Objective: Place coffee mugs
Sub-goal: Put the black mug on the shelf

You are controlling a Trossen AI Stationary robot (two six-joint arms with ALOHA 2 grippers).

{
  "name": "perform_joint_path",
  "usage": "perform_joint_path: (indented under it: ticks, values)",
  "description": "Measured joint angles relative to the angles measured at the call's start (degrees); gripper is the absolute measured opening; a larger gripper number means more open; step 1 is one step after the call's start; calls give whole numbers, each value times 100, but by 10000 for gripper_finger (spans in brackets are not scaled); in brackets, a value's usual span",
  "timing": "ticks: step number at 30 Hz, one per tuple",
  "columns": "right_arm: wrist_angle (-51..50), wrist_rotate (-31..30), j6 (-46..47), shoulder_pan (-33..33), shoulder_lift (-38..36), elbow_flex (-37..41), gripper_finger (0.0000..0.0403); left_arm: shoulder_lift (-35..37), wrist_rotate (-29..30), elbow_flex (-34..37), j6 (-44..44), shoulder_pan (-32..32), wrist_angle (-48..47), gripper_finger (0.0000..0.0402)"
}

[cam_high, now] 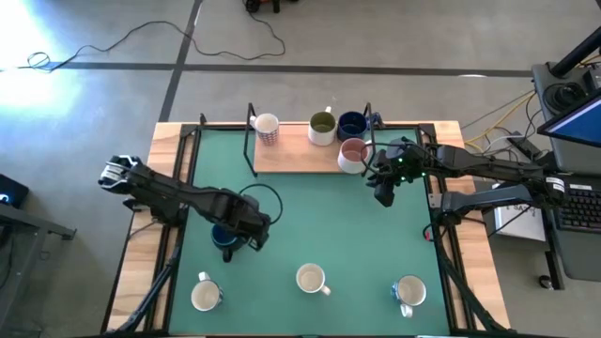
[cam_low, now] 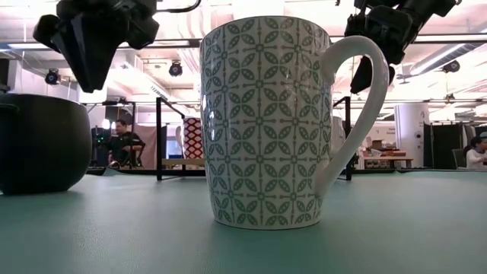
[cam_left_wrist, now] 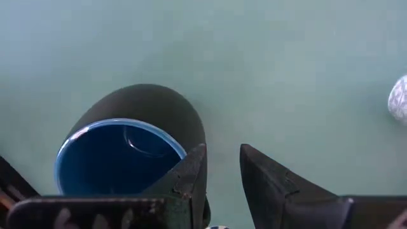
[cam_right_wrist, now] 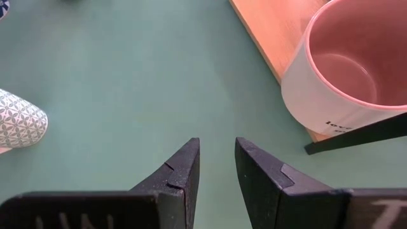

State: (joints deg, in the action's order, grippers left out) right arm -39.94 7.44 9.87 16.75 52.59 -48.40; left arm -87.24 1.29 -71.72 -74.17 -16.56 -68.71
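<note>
Dark blue mug [cam_high: 224,237] sits on the green mat [cam_high: 319,216], left gripper [cam_high: 255,231] hovering beside it, fingers narrowly parted, holding nothing; next it must grasp the rim. Right gripper [cam_high: 382,192], narrowly parted, waits beside the pink-lined mug [cam_high: 353,155]

bright ceiling lamps [cam_low: 175,68], soft shadows, floor glare [cam_high: 28,47].

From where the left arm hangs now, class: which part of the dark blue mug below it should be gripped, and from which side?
Probably the rim wall, from straight above. The dark blue mug stands upright on the green mat with its mouth open upward. The left end effector hangs just beside its rim, fingers slightly apart, so one finger could drop inside and one outside. Its handle is visible.
</note>
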Motion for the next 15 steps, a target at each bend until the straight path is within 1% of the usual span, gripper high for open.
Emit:
perform_joint_path:
  ticks: [5,12,15]
  values:
    - [0,0,0,0,-2,0,89,0,36,154,-556,-13,-87,80]
    - [0,0,0,0,-2,0,89,0,128,200,-603,-13,-100,132]
    - [0,0,0,0,-2,0,89,0,125,204,-597,-17,-136,148]
